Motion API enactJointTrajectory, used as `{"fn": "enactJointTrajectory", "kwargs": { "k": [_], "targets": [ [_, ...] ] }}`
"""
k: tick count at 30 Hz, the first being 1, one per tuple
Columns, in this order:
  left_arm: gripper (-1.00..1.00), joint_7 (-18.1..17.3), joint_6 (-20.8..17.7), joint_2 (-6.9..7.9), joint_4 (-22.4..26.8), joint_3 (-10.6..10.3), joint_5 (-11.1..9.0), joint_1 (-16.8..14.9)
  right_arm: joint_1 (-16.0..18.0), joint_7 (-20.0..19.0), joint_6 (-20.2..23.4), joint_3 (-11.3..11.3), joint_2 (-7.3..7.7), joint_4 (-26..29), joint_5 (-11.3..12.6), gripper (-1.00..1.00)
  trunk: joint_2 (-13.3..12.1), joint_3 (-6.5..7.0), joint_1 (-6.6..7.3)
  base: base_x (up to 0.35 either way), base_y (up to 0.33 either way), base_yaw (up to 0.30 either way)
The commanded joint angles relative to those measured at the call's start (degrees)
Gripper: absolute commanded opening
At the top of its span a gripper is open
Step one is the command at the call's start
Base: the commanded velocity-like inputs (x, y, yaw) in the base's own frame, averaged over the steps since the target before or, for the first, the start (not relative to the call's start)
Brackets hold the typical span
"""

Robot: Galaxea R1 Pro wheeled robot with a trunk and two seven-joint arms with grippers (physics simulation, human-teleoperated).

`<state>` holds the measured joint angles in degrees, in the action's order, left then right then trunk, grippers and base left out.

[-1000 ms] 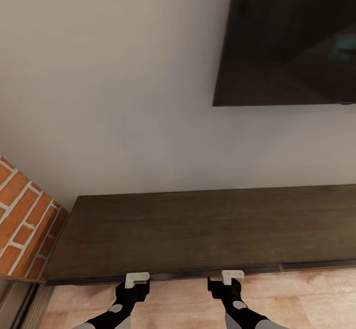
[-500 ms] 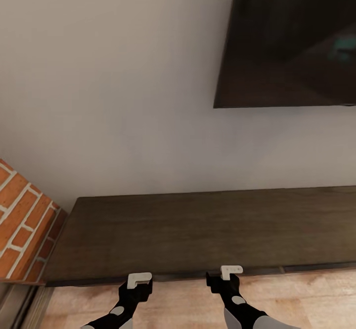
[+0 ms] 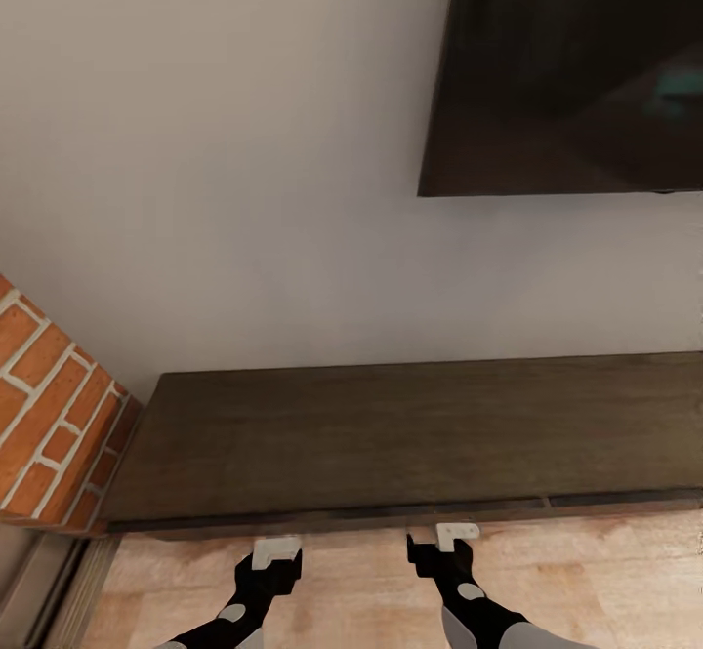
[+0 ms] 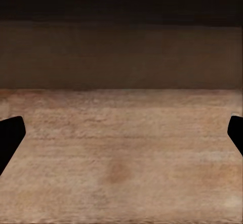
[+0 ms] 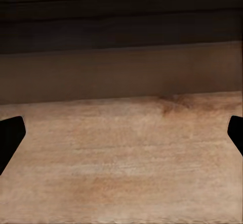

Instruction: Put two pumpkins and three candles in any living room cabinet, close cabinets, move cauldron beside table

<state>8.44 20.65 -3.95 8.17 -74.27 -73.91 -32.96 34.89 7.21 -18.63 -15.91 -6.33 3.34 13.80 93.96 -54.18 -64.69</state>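
We face the cabinet, its long dark top against the wall under a dark screen; no writing reads anywhere. Our left gripper and right gripper hang spread wide over the wood floor, holding nothing.

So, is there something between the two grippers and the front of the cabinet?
Nothing visible does. The left gripper and right gripper are open, just short of the cabinet, with bare wood floor between the fingertips and the cabinet's dark front.
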Motion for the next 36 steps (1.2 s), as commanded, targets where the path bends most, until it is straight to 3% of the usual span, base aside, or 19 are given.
{"fn": "enactJointTrajectory", "kwargs": {
  "k": [1,26,33,34,36],
  "targets": [
    [1.00,0.0,0.0,0.00,0.0,0.0,0.0,0.0,0.0,0.0,0.0,0.0,0.00,0.0,0.0,1.00,0.0,0.00,0.00,-0.250,0.000,0.000],
    [1.00,0.0,-0.2,0.15,-0.4,0.0,0.1,0.7,-0.6,0.1,0.1,0.1,0.50,-0.7,0.2,1.00,0.0,0.00,0.00,-0.053,0.000,0.000],
    [1.00,0.0,-0.4,1.05,-1.1,-0.1,0.2,5.1,-3.5,0.1,0.3,0.1,0.61,-3.5,0.3,1.00,0.0,0.00,0.00,-0.321,0.000,0.000],
    [1.00,0.0,-0.4,1.76,-1.2,-0.1,0.2,7.2,-5.8,0.0,0.5,0.0,0.57,-4.2,0.3,1.00,0.0,0.00,0.00,-0.330,0.000,0.000],
    [1.00,0.0,-0.4,2.46,-1.2,-0.1,0.2,8.1,-7.5,0.0,0.5,0.0,0.60,-4.4,0.3,1.00,0.0,0.00,0.00,-0.330,0.000,0.000]
  ]
}}
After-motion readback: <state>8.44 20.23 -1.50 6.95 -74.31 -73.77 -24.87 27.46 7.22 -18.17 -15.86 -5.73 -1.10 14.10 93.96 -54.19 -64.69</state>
